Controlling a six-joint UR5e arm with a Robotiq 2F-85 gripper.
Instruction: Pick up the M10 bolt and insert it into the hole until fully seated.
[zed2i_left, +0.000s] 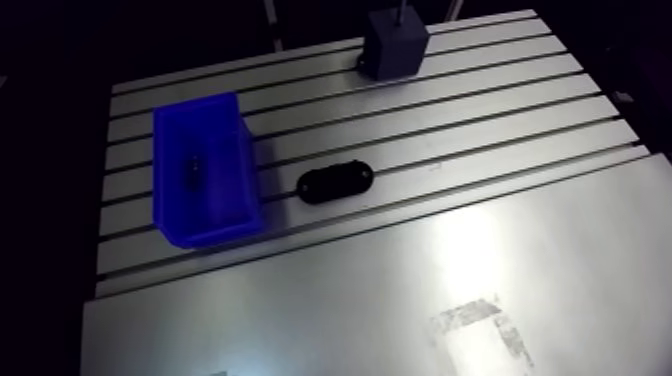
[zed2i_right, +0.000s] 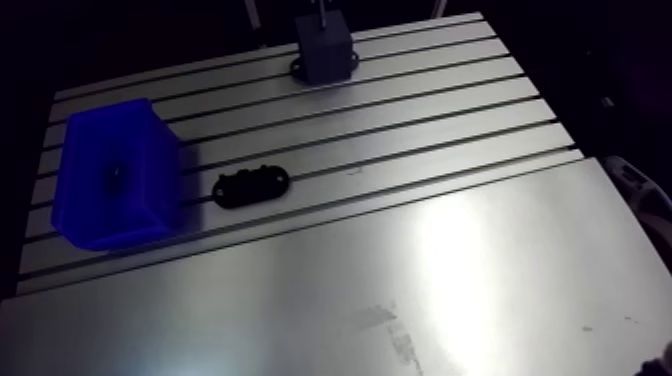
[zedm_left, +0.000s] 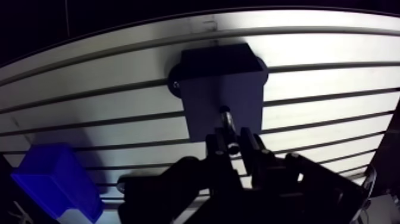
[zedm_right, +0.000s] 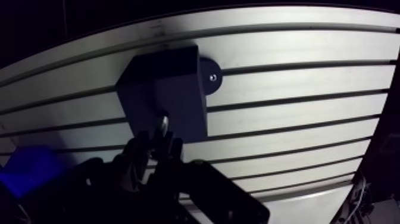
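Note:
In the wrist view my gripper (zedm_left: 233, 146) is shut on the M10 bolt (zedm_left: 227, 124), a dark metal shaft that sticks out ahead of the fingertips. The bolt's tip is over the top face of a grey block (zedm_left: 223, 89) that is fastened to the slotted table. I cannot tell whether the tip touches the block, and I cannot make out the hole. In the arm view the grey block (zed2i_left: 395, 42) stands at the table's far edge, with a thin shaft (zed2i_left: 400, 8) coming down onto it from above.
A blue bin (zed2i_left: 203, 170) stands at the left of the slotted table (zed2i_left: 480, 110), with a small dark part (zed2i_left: 193, 165) inside. A black oval piece (zed2i_left: 336, 183) lies just right of the bin. A smooth metal plate (zed2i_left: 400, 300) covers the near side.

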